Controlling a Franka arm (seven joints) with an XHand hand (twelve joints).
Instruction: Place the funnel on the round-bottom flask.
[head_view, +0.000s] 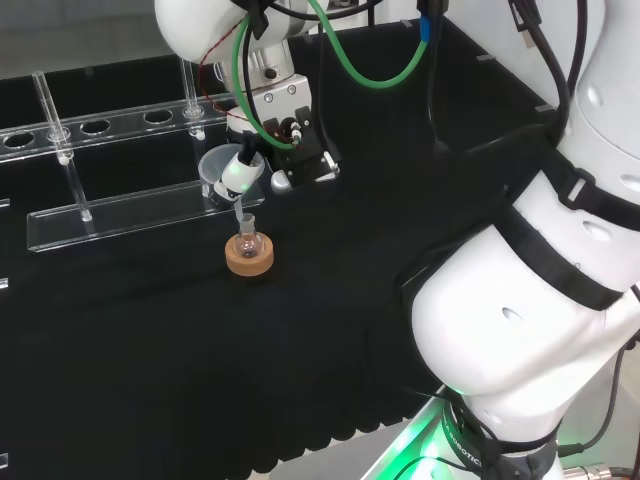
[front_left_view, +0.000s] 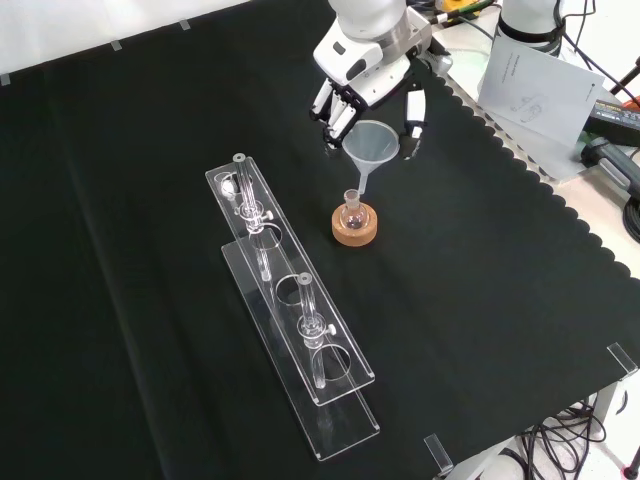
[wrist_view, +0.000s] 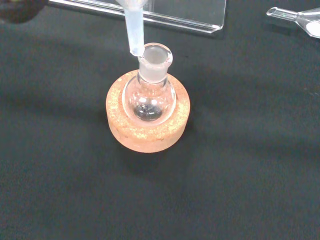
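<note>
Above the flask (front_left_view: 351, 212) on its cork ring (front_left_view: 356, 226), at its 12 o'clock in the front view, the funnel (front_left_view: 372, 147) is pinched by the hand (front_left_view: 362, 82); in the wrist view its stem tip is seen just outside the flask's mouth.

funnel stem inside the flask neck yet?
No. In the wrist view the funnel stem tip hangs just outside the rim of the round-bottom flask, beside its mouth, not in it.
</note>
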